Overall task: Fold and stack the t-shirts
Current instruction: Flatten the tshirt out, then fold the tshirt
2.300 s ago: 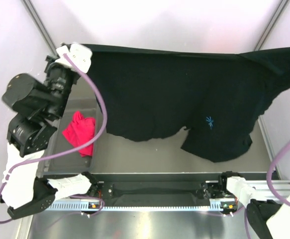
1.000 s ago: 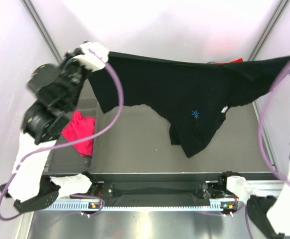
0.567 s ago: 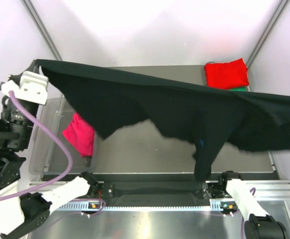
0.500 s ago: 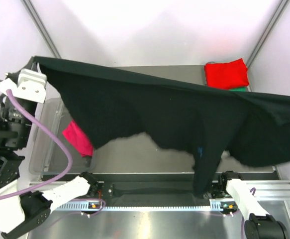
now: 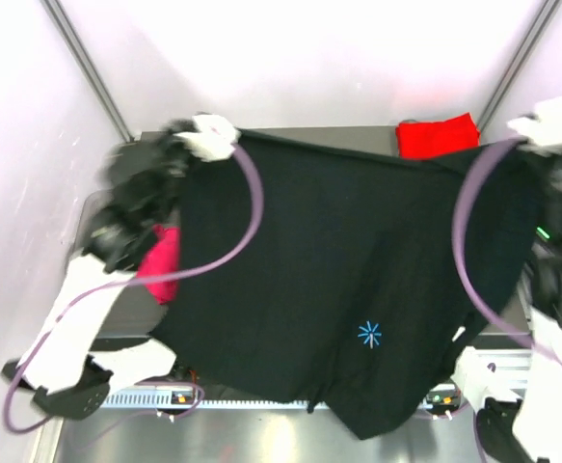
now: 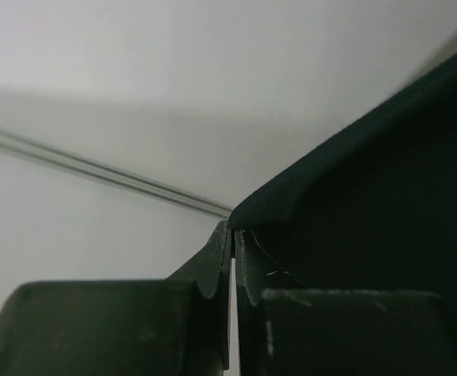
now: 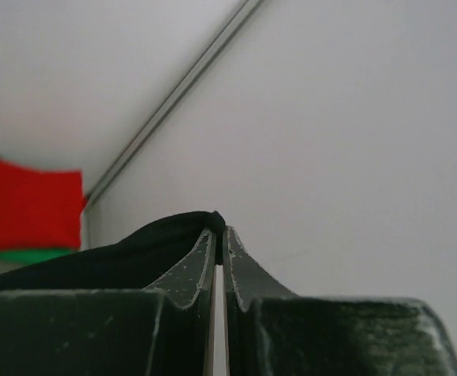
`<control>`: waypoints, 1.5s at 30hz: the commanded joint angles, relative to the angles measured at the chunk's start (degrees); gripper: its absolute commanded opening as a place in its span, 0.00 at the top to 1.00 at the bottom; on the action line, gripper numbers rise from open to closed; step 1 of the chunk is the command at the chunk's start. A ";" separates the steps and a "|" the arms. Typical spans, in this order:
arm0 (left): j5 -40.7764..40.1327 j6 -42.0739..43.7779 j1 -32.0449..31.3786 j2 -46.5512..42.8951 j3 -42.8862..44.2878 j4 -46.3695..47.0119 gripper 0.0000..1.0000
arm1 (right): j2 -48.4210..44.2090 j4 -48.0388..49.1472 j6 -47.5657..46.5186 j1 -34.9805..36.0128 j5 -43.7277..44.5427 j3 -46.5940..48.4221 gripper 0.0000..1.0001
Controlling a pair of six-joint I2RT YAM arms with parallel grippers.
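Observation:
A black t-shirt (image 5: pixel 338 251) with a small light-blue starburst print (image 5: pixel 368 334) hangs spread between both grippers and drapes over most of the table, its lower hem past the near rail. My left gripper (image 5: pixel 225 135) (image 6: pixel 233 232) is shut on its top left edge. At the top right corner, my right gripper (image 5: pixel 521 135) (image 7: pixel 219 227) pinches a bunched fold. A folded red t-shirt (image 5: pixel 438 135) (image 7: pixel 26 211) lies at the back right on a green one (image 7: pixel 24 254). The magenta t-shirt (image 5: pixel 161 260) lies crumpled at the left, partly hidden by the black cloth.
A clear tray (image 5: pixel 95 207) at the left holds the magenta shirt. The arm bases' rail (image 5: pixel 155 395) runs along the near edge. Slanted frame posts (image 5: pixel 93 72) (image 5: pixel 517 63) and white walls close in the back corners.
Both arms have swung inward and toward the back. The black shirt, half a second ago stretched wide and high, now hangs flatter over the table with its print showing low.

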 commanded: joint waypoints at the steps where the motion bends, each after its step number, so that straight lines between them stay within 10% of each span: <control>1: 0.98 1.82 3.36 3.27 -8.87 10.99 1.00 | 2.81 12.44 -2.20 -0.37 1.29 -11.89 1.00; 7: 8.12 -2.49 12.69 18.56 -12.58 21.19 1.00 | 16.58 25.37 -2.82 -0.37 1.02 -22.23 1.00; 21: 4.79 -6.62 14.71 52.23 1.30 41.85 1.00 | 53.87 40.24 -0.45 -0.46 8.40 -11.42 1.00; 34: 3.73 -6.27 16.47 73.67 23.36 48.71 1.00 | 67.24 37.44 1.56 -0.81 11.04 3.95 1.00; 45: 7.24 -9.43 16.38 67.28 12.92 48.98 1.00 | 58.21 26.55 8.43 -0.55 6.39 -2.35 1.00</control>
